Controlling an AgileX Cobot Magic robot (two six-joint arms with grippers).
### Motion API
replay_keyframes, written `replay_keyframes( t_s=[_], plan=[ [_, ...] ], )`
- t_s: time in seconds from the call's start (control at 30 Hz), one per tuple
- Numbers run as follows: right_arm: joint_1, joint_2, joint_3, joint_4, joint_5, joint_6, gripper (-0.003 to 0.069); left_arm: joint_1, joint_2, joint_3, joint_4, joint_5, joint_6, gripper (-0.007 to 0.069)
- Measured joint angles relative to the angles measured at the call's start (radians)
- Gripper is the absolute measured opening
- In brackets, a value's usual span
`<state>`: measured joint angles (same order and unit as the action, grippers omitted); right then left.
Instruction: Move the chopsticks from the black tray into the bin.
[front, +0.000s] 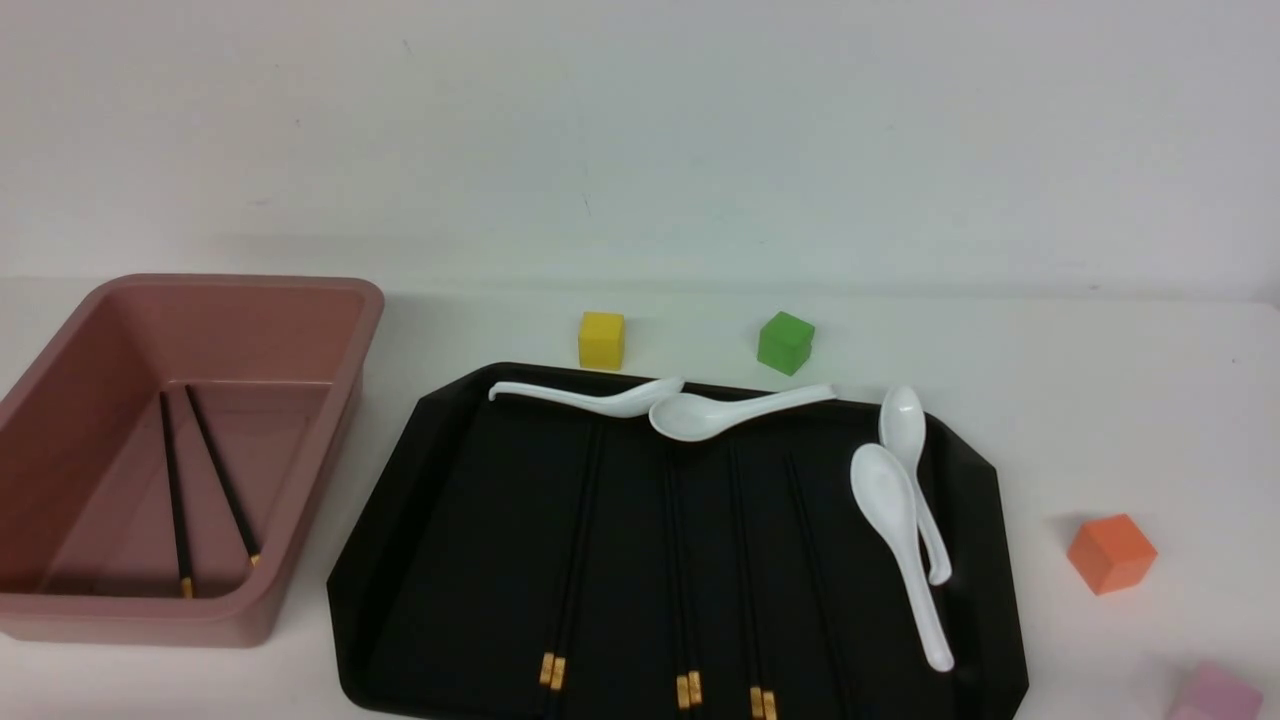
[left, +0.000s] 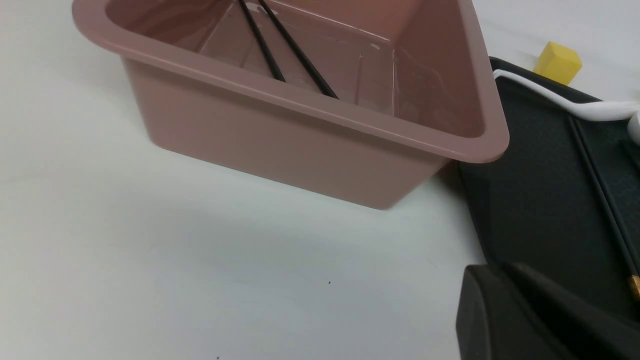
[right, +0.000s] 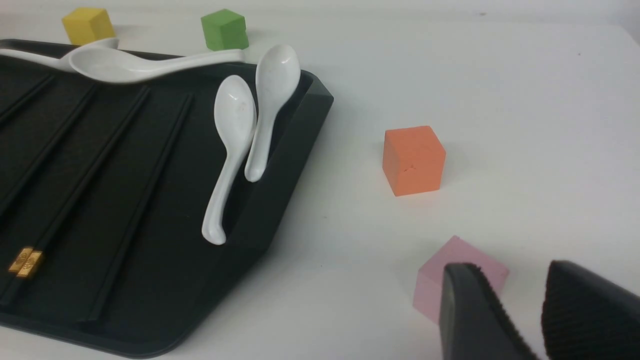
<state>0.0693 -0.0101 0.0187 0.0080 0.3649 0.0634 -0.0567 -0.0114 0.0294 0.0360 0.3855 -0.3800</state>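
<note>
A: Where are the chopsticks?

B: One pair already lies in the bin (front: 330, 330), at 9 o'clock in the front view, tips toward the far wall. The rest of the chopsticks (front: 575, 540) lie lengthwise on the black tray (front: 985, 500), gold bands at the near edge – at least three pairs, maybe a fourth stick further right, hard to tell against the black.

A: Grippers?

B: Neither appears in the front view. The right gripper (right: 520, 310) stands parted, holding nothing, low over the table by the pink cube (right: 462, 260). Of the left gripper (left: 530, 315) only a dark slab shows at the near tray corner – it's nearly closed.

A: Why the near ends?

B: My guess: the banded ends face the robot, so they're easiest to pinch.

A: Clutter?

B: White spoons (front: 900, 520) – two across the far tips at 12, two at 3 on the rim. Lifting a pair may nudge them. The yellow cube (front: 601, 339), green cube (front: 785, 342) and orange cube (front: 1111, 552) sit off the tray, not in the path.
</note>
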Motion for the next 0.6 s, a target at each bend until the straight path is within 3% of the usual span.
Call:
replay_keyframes(
  t_s=[0.6],
  plan=[
    [0.0,0.0,0.0,0.0,0.0,0.0,0.0239,0.0,0.0,0.0,0.0,0.0,-0.001,0.0043]
  ],
)
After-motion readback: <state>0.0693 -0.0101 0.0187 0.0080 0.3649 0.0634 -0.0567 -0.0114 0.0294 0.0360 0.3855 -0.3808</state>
